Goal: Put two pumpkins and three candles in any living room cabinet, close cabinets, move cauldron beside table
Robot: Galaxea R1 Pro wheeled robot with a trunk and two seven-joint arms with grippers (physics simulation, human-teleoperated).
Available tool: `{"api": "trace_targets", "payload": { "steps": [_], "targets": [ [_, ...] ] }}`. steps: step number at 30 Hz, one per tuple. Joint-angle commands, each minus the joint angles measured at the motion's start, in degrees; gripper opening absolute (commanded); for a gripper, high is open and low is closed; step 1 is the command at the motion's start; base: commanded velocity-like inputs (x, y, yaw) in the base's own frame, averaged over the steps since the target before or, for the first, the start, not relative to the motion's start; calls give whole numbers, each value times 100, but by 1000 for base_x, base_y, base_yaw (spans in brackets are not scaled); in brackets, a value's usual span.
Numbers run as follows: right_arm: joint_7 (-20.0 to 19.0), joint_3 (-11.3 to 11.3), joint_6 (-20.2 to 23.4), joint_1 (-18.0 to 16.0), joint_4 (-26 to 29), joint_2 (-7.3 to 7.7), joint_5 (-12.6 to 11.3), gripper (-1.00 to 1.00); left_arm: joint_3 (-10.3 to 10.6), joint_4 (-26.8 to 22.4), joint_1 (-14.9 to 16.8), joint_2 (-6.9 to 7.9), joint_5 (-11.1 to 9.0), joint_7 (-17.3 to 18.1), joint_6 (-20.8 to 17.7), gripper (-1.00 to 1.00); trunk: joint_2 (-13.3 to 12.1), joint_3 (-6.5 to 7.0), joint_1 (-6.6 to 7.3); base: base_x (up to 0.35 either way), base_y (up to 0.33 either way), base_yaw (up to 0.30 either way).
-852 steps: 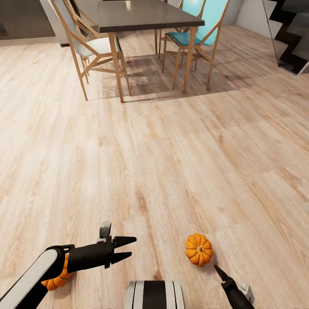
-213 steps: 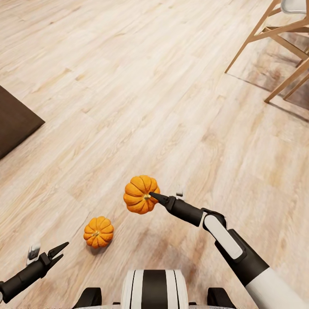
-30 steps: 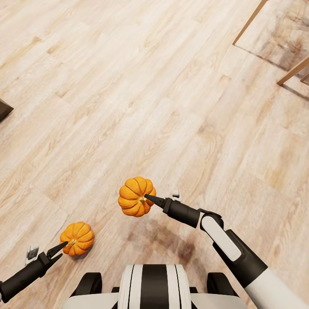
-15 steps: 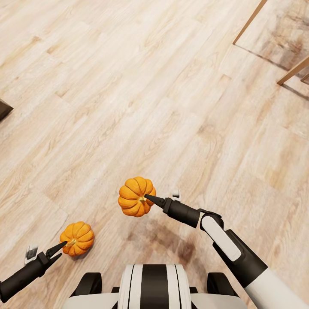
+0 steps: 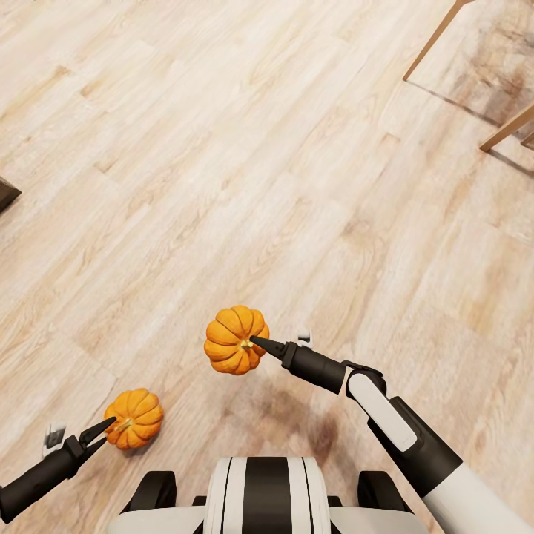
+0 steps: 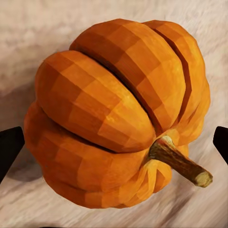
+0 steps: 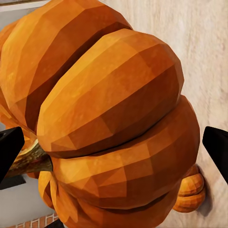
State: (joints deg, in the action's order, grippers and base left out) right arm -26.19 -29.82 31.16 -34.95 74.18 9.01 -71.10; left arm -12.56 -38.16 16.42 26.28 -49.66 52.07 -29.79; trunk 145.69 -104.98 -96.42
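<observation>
Got one pumpkin [image 5: 236,340] lifted off the floor [image 5: 222,148], pinched in my right gripper [image 5: 254,341]. Left gripper [image 5: 106,428] is spread wide around the second pumpkin [image 5: 135,418], which sits on the floor.

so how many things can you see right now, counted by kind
pumpkins: 2, one held up off the floor by the right gripper, one on the wood floor at the left gripper
grippers: 2
wooden chair legs: 2
total: 6
</observation>
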Motion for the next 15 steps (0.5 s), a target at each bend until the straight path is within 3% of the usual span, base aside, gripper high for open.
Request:
{"api": "trace_targets", "payload": {
  "steps": [1, 15],
  "targets": [
    [0, -7, 21, -3, 0, 4, -44, -100, -1, 2, 1, 1, -35, 5, -47, 100, 1, -2, 1, 3, 8, 0],
    [0, -7, 21, -3, 0, 4, -44, -100, -1, 35, 1, 0, -34, -28, -51, 100, 6, -2, -10, 0, 30, 0]
  ]
}}
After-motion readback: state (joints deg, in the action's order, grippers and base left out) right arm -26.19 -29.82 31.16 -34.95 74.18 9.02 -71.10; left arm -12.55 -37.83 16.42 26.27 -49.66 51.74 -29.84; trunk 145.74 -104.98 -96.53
